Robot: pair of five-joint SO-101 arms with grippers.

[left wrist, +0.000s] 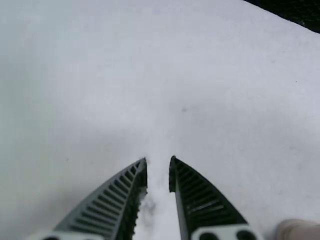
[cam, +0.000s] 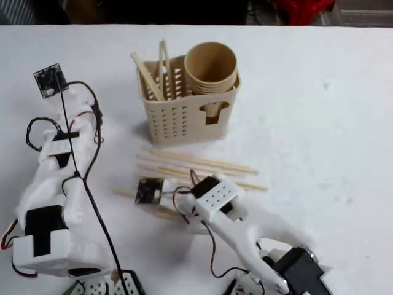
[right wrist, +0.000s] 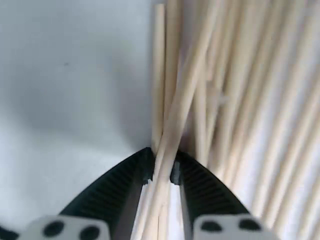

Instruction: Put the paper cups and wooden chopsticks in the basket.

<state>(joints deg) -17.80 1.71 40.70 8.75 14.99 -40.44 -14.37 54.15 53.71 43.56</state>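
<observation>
The basket [cam: 184,114] is standing toward the far edge of the table [cam: 319,123], carrying the stacked paper cups [cam: 210,64] and a few upright chopsticks [cam: 150,77]; the loose wooden chopsticks [cam: 196,165] are lying fanned just in front of it; the right gripper [right wrist: 161,170] is pinching a couple of them; the left gripper [left wrist: 157,172] is hanging over bare table toward the left edge, jaws narrowly parted, gripping nothing.
</observation>
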